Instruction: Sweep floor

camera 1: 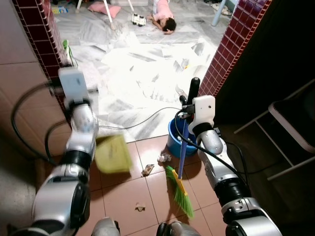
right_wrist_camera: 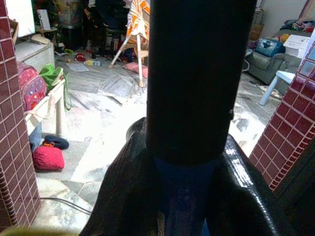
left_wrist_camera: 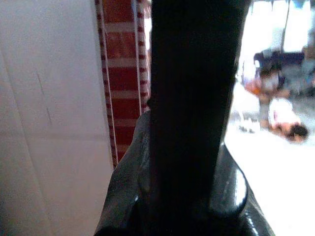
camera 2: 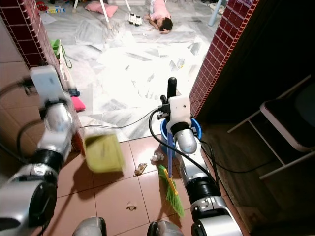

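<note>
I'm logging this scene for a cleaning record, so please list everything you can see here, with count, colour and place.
Broom: one, green bristles, blue handle, standing on the brown tiles, held by the right arm.
Dustpan: one, yellow, blurred, held off the floor at the left arm.
Bucket: one, blue, behind the broom at the doorway.
Litter scraps: three, pale, on the brown tiles near the broom.
Cable: one, dark, across the marble floor.
Brick pillars: two, dark red, either side of the opening.
Chair: one, dark seat and pale frame, at the right.
Person: one, in pink, lying on the far floor.
Cushion: one, pink, far floor.
Left gripper: shut on the dustpan's handle.
Right gripper: shut on the broom handle.
</note>
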Available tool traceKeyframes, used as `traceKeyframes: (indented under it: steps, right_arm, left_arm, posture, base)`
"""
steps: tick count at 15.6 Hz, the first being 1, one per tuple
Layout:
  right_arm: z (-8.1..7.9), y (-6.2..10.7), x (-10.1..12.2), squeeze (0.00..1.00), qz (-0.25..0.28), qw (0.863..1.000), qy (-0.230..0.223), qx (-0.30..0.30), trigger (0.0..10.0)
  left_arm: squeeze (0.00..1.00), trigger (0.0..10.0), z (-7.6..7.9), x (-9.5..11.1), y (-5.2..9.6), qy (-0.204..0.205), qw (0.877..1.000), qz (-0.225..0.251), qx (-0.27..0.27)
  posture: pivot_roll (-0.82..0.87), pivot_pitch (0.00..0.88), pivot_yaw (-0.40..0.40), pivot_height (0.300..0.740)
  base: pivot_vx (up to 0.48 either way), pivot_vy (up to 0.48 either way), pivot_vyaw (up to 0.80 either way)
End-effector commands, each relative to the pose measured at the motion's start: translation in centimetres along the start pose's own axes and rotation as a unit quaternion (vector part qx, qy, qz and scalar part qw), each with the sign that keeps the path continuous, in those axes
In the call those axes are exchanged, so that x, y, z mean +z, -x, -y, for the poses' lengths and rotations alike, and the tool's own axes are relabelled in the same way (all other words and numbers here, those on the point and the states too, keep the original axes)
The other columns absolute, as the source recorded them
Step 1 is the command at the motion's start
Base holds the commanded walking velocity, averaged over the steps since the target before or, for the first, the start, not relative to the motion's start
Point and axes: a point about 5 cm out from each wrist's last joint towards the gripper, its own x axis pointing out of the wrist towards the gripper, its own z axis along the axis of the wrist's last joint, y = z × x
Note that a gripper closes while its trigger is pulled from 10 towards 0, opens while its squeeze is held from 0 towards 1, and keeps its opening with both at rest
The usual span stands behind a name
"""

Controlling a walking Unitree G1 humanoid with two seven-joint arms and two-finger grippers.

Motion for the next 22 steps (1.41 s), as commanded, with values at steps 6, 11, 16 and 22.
traceKeyframes:
  steps: [6, 11, 16, 22]
  right_arm:
    - [-0.1, 0.0, -0.2, 0.0, -0.003, 1.0, -0.004, -0.001, 10.0]
    - [0.0, -0.2, 0.4, 0.0, -0.001, 0.994, -0.002, 0.111, 10.0]
    - [-0.2, 0.0, -0.4, 0.0, -0.026, 0.994, -0.048, 0.092, 10.0]
    - [-0.3, 0.1, -1.7, 0.0, -0.072, 0.994, -0.046, 0.07, 10.0]
  left_arm:
    - [0.0, 10.0, 0.6, -2.3, 2.3, -0.012, 0.998, -0.022, -0.054]
    - [0.0, 10.0, 2.8, -2.4, 3.3, 0.026, 0.988, -0.033, -0.151]
    - [0.0, 10.0, 4.0, -3.6, 4.8, 0.003, 0.98, -0.057, -0.19]
    - [0.0, 10.0, 4.1, -3.7, 4.5, -0.032, 0.975, -0.068, -0.209]
  posture:
    - [-0.05, 0.06, -0.112, 0.74]
    - [-0.05, 0.054, -0.114, 0.74]
    - [-0.06, 0.055, -0.12, 0.74]
    - [-0.05, 0.05, -0.118, 0.74]
  base:
    - [0.0, 0.0, 0.0]
    - [0.0, 0.0, 0.0]
    - [0.0, 0.0, 0.0]
    - [0.0, 0.0, 0.0]
